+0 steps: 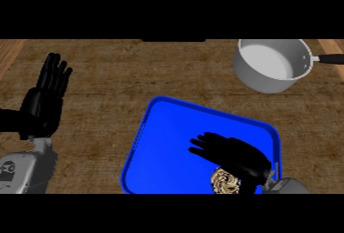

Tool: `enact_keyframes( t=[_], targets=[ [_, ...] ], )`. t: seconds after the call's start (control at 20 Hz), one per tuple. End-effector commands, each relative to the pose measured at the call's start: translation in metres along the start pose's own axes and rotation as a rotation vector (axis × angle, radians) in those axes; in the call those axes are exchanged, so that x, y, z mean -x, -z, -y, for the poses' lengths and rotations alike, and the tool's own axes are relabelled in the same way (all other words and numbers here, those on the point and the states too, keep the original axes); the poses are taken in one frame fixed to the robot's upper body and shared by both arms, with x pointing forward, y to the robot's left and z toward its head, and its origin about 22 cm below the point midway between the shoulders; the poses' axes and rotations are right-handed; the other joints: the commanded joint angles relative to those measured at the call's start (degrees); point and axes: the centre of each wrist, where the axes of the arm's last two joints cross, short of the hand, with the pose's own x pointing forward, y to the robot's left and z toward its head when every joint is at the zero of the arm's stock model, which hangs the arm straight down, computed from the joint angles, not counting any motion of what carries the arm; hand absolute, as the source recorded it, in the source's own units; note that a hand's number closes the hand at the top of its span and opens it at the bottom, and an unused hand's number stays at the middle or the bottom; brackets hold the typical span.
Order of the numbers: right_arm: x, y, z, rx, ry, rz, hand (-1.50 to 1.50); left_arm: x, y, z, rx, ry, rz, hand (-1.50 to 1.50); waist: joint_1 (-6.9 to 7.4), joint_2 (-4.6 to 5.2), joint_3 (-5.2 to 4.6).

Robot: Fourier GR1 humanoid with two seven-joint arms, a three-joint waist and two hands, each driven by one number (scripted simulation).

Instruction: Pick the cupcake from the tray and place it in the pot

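The black right hand (pixel 232 154), fingers spread apart, hovers over the square blue tray (pixel 168 150) beside the swirl-topped cupcake (pixel 225 181).

Cupcake (pixel 225 180) on blue tray (pixel 161 136); steel pot (pixel 272 63) upright, far-right.

Brown wood-grain counter (pixel 107 68) fills the frame. Dark flat object (pixel 173 40) at top centre edge, partly cut off; cannot tell what.

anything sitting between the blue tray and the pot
No. In the head view, only bare wooden counter shows between the blue tray and the pot.
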Motion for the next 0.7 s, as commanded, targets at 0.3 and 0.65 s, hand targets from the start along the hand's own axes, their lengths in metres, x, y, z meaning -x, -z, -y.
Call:
enact_keyframes(
  t=[0.3, 0.65],
  targets=[
    [-0.017, 0.029, -0.041, -0.002, -0.065, 0.172, 1.5, -0.008, -0.005, -0.004, 0.011, -0.007, 0.001, 0.0, 0.27, 0.08, 0.16],
    [-0.008, 0.023, -0.037, 0.03, -0.093, 0.186, 1.5, -0.009, 0.011, 0.008, -0.012, -0.01, -0.009, 0.0, -0.03, 0.11, 0.16]
  ],
)
